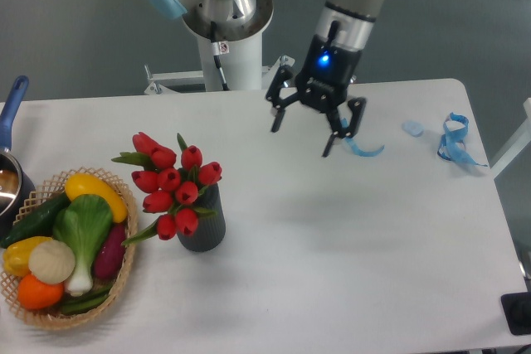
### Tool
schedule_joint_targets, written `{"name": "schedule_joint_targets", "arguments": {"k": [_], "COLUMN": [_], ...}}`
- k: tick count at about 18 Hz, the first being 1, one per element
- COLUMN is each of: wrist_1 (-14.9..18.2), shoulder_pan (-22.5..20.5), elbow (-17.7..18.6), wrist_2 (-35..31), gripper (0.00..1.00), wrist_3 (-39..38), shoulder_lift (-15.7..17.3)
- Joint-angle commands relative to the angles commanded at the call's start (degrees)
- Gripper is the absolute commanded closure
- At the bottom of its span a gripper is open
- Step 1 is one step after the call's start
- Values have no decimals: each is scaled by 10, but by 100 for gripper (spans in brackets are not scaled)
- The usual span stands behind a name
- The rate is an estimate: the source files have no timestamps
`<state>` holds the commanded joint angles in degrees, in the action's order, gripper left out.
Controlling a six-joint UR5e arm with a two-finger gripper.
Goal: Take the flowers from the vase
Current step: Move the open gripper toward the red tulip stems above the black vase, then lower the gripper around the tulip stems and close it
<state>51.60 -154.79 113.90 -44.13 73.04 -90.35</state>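
Currently the gripper [302, 140] hangs above the white desk [332, 238], fingers spread wide, holding nothing. Flowers [172, 183] stand in the vase [202, 223], left of desk centre, well apart from the gripper. Wicker basket [124, 275] of vegetables just left of the vase. Blue ribbon [362, 148] lies just right of the gripper; another blue ribbon [453, 140] near the right edge. Bare desk between gripper and flowers.

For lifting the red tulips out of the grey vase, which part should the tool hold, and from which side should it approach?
Probably the green stems just above the rim of the vase, below the buds. The flowers lean toward the basket, so the open tool would best come from above and from the table's open right side, closing across the bundle. The stems there are mostly hidden by buds, so this is a guess.
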Motion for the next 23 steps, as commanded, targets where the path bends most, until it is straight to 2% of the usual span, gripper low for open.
{"name": "schedule_joint_targets", "arguments": {"k": [3, 4, 8, 23], "wrist_1": [-1, -3, -33, -38], "shoulder_pan": [23, 47, 81, 90], "elbow": [7, 11, 11, 12], "wrist_2": [22, 40, 42, 42], "gripper": [0, 0, 0, 0], "wrist_3": [0, -1, -2, -1], "shoulder_lift": [3, 4, -18, -49]}}
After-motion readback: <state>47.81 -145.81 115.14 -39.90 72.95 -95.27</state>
